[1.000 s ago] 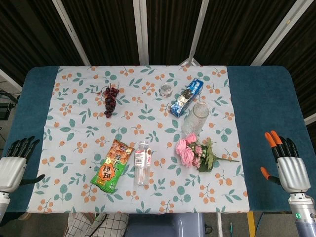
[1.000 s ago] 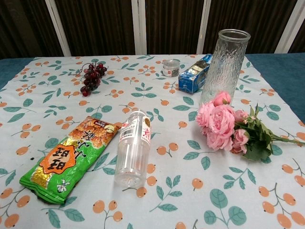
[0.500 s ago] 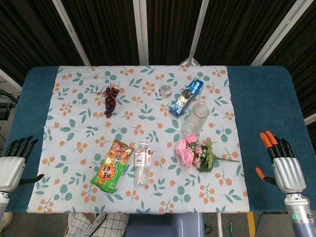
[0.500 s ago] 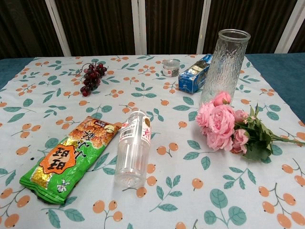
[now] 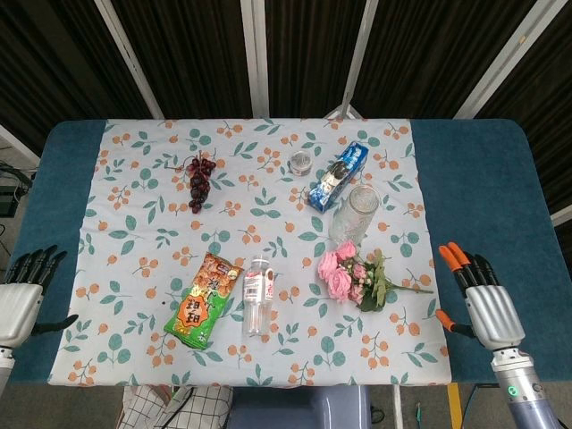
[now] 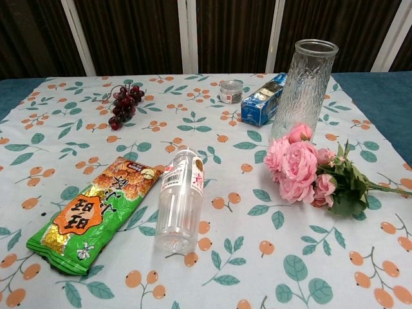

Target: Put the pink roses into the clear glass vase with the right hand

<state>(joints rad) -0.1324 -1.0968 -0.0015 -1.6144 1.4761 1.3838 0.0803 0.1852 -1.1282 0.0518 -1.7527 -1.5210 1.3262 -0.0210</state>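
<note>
1. Head view: the pink roses [image 5: 353,278] lie flat just in front of the clear glass vase [image 5: 355,213], blooms toward the vase's left side, stems trailing out to its right.
2. Right hand [image 5: 483,304] is seen well right of the vase, over the blue table edge [image 5: 483,179], fingers spread, nothing held. Left hand [image 5: 22,293] sits far left of the vase, fingers straight, empty.
3. Judged step: reach w/ right hand to the roses. Stems are best pinched, not blooms, so the bunch can be tipped stem-down.
4. Chest view: vase stands upright, mouth open, blooms touching or nearly touching its base; which cannot be told. Neither hand is shown here.
5. Approach is best kept low from the vase's right, so the vase isn't knocked.
</note>
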